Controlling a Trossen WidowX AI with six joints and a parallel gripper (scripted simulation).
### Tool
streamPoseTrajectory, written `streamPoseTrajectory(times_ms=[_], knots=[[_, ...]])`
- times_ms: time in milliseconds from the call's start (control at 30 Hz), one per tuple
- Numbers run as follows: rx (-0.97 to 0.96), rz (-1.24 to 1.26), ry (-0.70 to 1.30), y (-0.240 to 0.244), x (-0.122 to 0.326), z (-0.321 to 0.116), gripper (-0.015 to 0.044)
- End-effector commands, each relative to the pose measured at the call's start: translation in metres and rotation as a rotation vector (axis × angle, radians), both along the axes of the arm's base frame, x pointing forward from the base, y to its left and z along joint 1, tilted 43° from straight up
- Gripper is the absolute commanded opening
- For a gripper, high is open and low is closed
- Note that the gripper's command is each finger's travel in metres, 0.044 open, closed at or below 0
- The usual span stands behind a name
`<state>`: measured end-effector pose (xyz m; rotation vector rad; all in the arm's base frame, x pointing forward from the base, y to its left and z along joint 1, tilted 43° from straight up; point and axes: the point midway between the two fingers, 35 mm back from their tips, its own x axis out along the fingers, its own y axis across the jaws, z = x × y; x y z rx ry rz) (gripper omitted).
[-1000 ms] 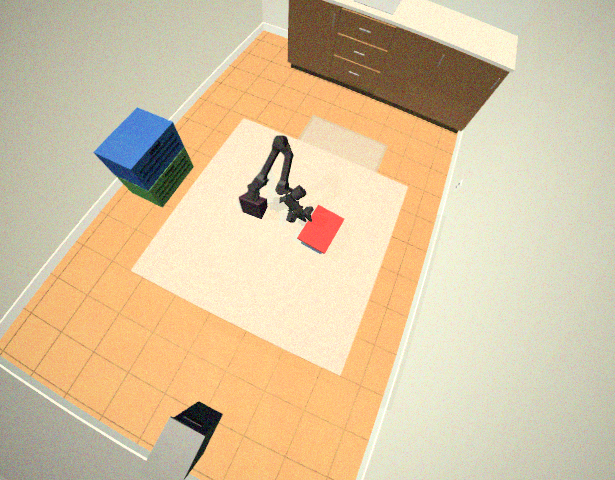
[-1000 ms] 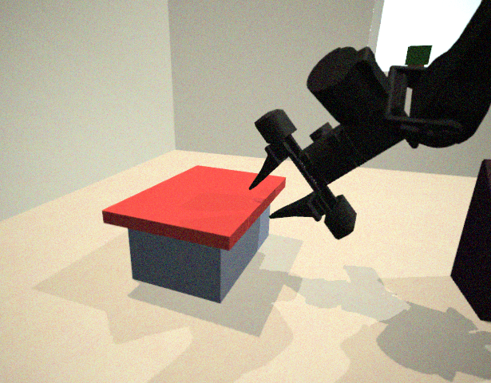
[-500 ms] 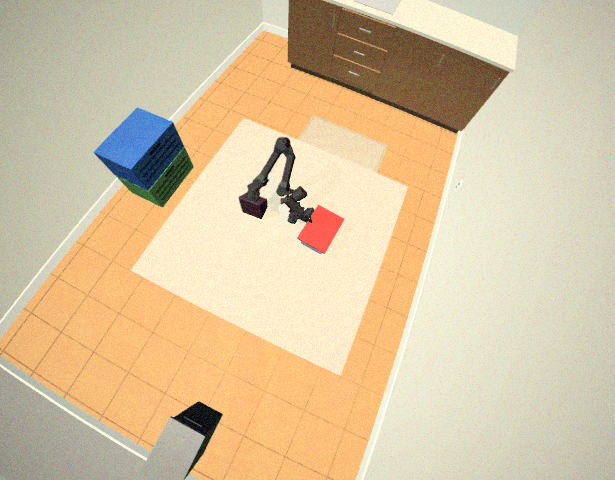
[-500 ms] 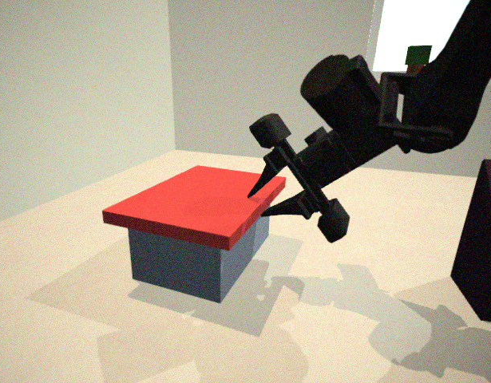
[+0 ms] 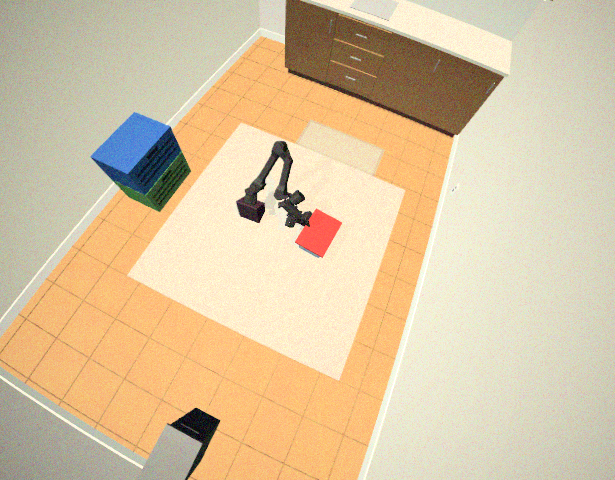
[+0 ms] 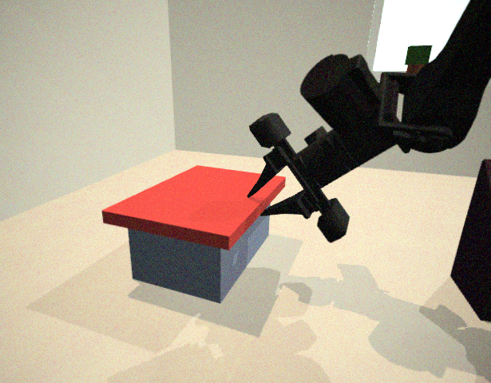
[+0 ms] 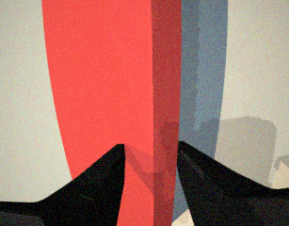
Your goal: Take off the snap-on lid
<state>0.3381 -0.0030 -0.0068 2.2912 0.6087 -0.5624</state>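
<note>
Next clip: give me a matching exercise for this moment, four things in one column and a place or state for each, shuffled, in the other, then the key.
Things
1. flat red snap-on lid
2. blue-grey storage box
3. black parallel-jaw gripper
4. blue crate

Places or states
A. stacked on a green crate, off the beige mat
B. shut on an overhanging edge, one finger above and one below
C. standing on the mat under a wider cover
D. lying level on top of the box, pinched at one edge

Pairs: 1-D, 2-C, 3-B, 4-A
</note>
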Motion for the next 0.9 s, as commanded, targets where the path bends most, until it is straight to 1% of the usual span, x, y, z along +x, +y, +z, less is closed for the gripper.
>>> streamPoseTrajectory(times_ms=[0, 867], knots=[[0.000, 0.001, 0.001, -0.0007, -0.0001, 0.0007, 0.0000], [0.000, 0.001, 0.001, -0.0039, -0.0016, 0.0046, 0.0000]])
